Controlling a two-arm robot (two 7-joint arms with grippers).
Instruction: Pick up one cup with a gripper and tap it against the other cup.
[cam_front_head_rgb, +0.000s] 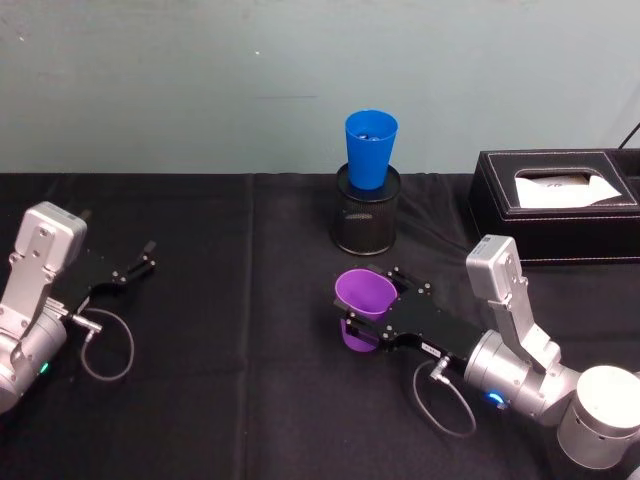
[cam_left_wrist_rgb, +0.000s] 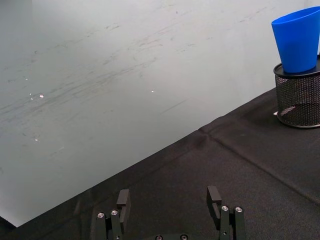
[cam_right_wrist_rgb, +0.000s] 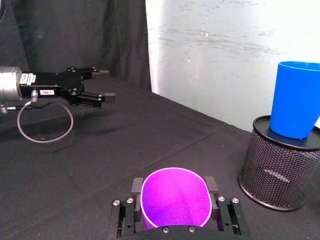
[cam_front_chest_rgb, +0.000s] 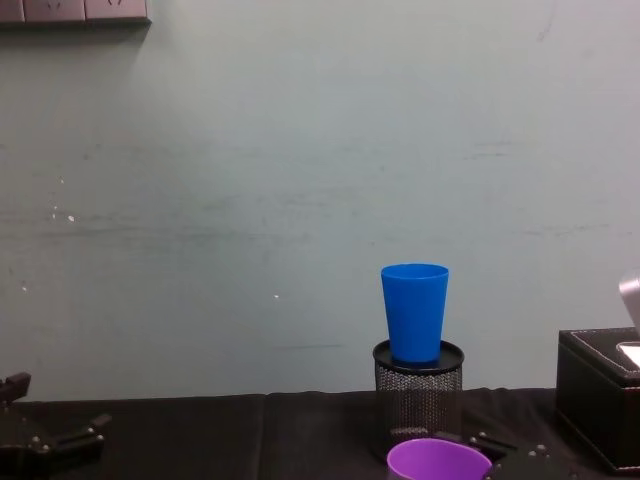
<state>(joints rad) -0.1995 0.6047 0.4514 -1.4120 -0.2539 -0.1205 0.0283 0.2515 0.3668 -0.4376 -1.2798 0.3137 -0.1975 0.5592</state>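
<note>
Left gripper (cam_front_head_rgb: 148, 253) is parked well to the left of the working gripper, jaws spread wide, nothing held.

Purple cup (cam_front_head_rgb: 364, 303) is clamped between the jaws of the right gripper (cam_front_head_rgb: 372, 309), one jaw on each side of the wall below the rim. Mouth is up, cup tilted slightly. From the head view it cannot be told whether the base is clear of the black tablecloth (cam_front_head_rgb: 230, 380).

Blue cup (cam_front_head_rgb: 370, 148) sits ahead of the right gripper and higher than it, standing upright on the top of a black mesh pen holder (cam_front_head_rgb: 366, 210). Cups are apart, no contact yet. A black tissue box (cam_front_head_rgb: 555, 205) lies to the right of the gripper, beside the holder.

Judged risks:
- Blue cup is only resting on the holder; a firm tap could tip it out or topple the holder.
- If the purple cup is not lifted enough, the mesh holder would be struck instead of the blue cup.
- Smooth tapered wall: slip in the jaws on impact is possible.
- Right arm's elbow passes near the tissue box; a wide swing could clip it.
</note>
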